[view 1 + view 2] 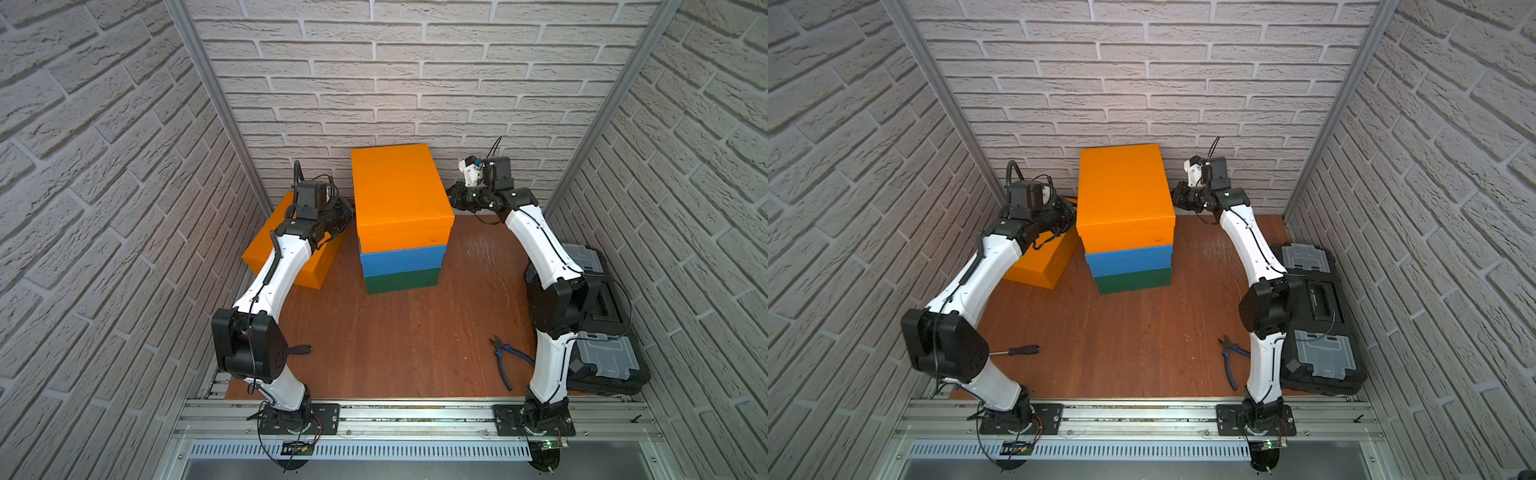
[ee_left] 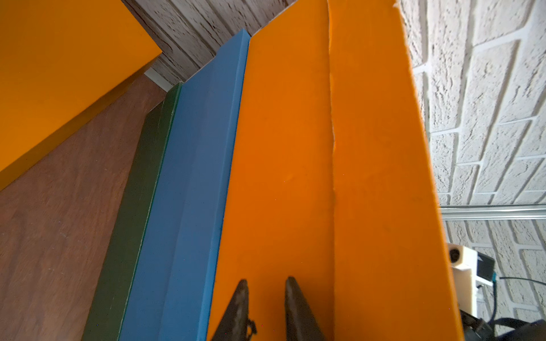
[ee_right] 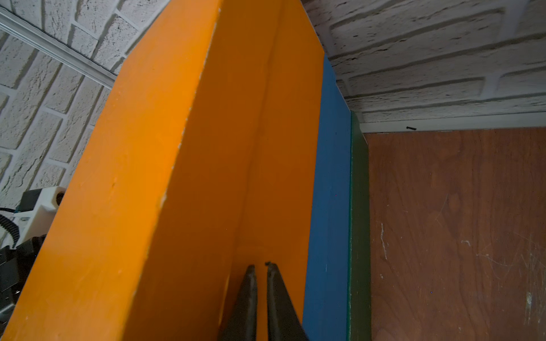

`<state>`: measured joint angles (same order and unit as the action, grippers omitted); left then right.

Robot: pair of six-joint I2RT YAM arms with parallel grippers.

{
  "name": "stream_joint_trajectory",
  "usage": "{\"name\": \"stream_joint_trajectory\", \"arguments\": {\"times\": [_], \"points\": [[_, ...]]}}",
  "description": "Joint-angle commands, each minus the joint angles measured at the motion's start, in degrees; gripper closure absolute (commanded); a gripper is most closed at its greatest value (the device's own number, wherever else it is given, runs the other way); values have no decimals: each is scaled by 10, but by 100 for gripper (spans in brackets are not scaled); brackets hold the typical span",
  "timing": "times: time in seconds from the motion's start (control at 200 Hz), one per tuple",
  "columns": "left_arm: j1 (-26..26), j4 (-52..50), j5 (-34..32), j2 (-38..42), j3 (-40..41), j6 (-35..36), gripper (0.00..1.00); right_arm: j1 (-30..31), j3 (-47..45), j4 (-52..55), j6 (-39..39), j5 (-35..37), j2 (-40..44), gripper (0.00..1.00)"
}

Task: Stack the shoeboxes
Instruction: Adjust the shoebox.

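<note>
Closest to the lens in both top views runs the metal rail [image 1: 415, 415] carrying both arm bases. Beyond it, on the counter [image 1: 395, 340], a green box [image 1: 401, 280], a blue box [image 1: 401, 259] and a top orange box [image 1: 399, 187] stand stacked near the back wall. A second orange box [image 1: 291, 257] lies askew on the counter just left of the stack, partly under the left arm and not yet stacked. The left end effector [image 1: 348, 212] and right end effector [image 1: 451, 196] flank the top orange box on its opposite long sides. That is probably because the box is too wide for one pair of jaws and has to be pressed between two arms.

Left wrist view: the left end effector [image 2: 266, 279] shows a narrow gap with nothing in it. Its tips are at the orange side wall below the lid's rim, but contact cannot be confirmed.

Right wrist view: the right end effector [image 3: 260, 264] is all but closed and empty, with its tips at the opposite orange wall.
</note>
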<state>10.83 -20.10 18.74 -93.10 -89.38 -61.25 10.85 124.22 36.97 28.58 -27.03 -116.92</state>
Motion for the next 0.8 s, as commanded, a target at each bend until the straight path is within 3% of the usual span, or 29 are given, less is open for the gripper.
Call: {"name": "stream_joint_trajectory", "arguments": {"times": [0.0, 0.405, 0.795], "points": [[0, 3, 46, 5, 18, 10, 75, 5, -17, -23, 12, -43, 0, 87], [-70, 4, 33, 84, 112, 10, 75, -24, -85, -31, 1, -32, 32, 87], [-81, 17, 42, 84, 125, 2, 75, -4, -26, -8, -6, -23, 8, 86]]}}
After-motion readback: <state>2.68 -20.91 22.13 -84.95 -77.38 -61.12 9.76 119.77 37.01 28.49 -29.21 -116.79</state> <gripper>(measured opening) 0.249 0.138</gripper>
